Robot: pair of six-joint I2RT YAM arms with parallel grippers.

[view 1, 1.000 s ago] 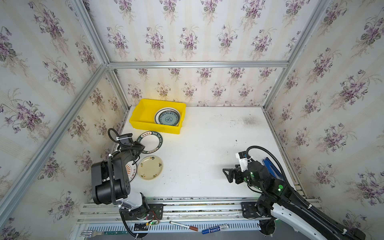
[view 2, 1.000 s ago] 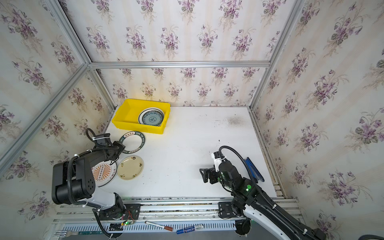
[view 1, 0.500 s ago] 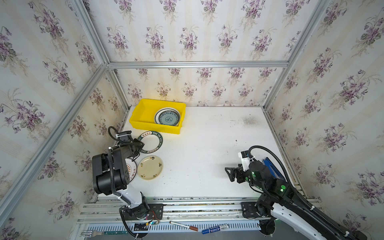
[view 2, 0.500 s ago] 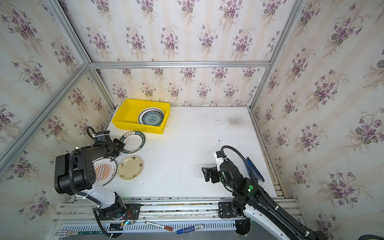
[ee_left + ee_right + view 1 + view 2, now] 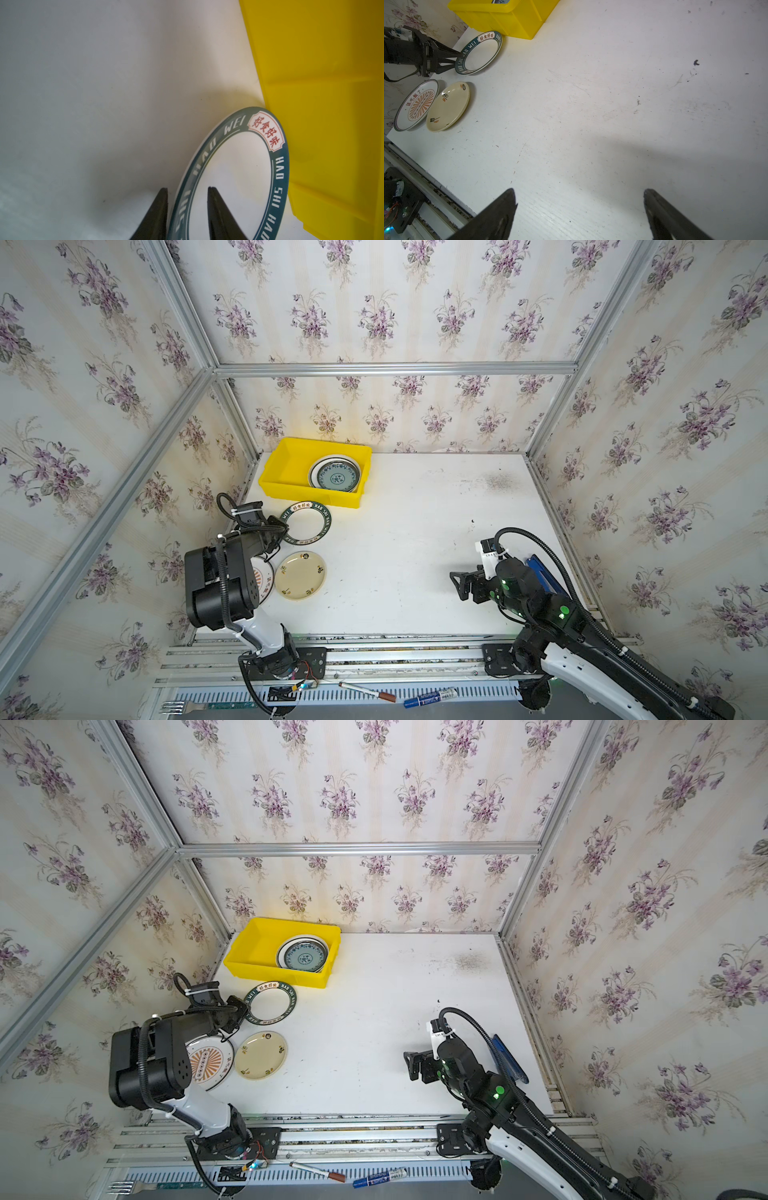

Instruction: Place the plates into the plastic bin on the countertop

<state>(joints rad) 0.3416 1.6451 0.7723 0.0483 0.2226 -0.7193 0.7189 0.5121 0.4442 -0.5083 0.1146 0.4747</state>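
Reaching further onto the green-rimmed plate [image 5: 306, 523] than a second ago, the left gripper [image 5: 187, 188] straddles its rim, jaws narrower, pinch unclear; the right gripper [image 5: 579, 190] hovers low over the countertop [image 5: 415, 551], spread wide.

Left arm [image 5: 220, 572] folded sharply at the elbow, forearm reaching forward and low from its base; left gripper [image 5: 187, 189] tilted down, jaws narrowly parted. Right arm [image 5: 536, 597] stretched low from its base, wrist slanting downward; right gripper [image 5: 579, 192] pointing toward the left arm, jaws spread wide, empty.
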